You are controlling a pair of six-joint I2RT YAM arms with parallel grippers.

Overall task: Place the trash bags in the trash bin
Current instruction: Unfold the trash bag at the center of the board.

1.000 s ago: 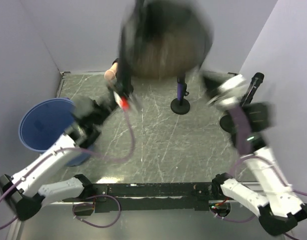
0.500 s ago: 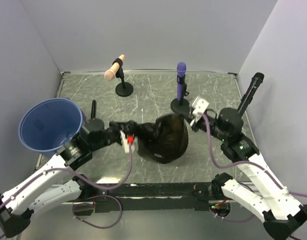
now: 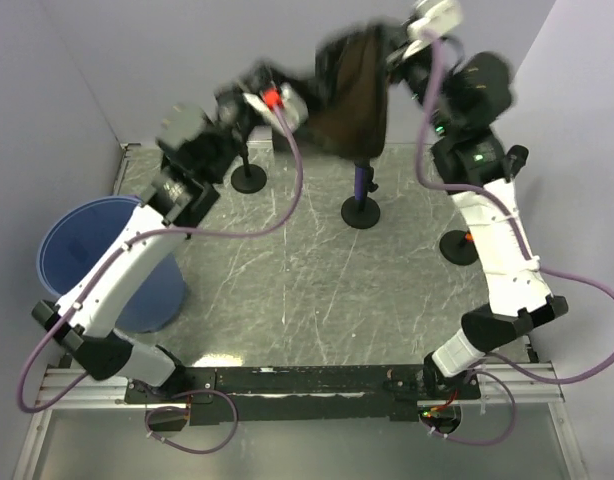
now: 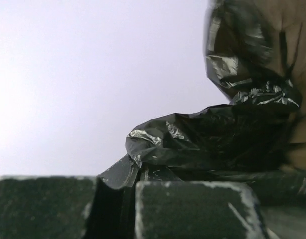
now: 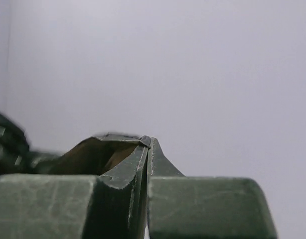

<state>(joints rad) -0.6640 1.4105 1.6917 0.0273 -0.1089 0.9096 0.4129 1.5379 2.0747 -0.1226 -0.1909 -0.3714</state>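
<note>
A black trash bag (image 3: 352,95) hangs stretched between my two raised grippers, high above the table. My left gripper (image 3: 302,100) is shut on its left edge and my right gripper (image 3: 395,55) is shut on its right edge. In the left wrist view the crinkled black trash bag (image 4: 218,144) runs down into the shut left gripper (image 4: 130,196). In the right wrist view a folded edge of the trash bag (image 5: 100,154) is pinched in the shut right gripper (image 5: 145,164). The blue trash bin (image 3: 92,255) stands on the table at the left, beside the left arm.
A black microphone stand base (image 3: 250,178) sits at the back of the table and a purple microphone on a stand (image 3: 362,205) is near the middle. Another black stand (image 3: 457,245) is at the right. Grey walls close in three sides.
Half a second ago the bag hung low over the table between both grippers. Both arms have swung it up high. A second ago it was also high and blurred.
</note>
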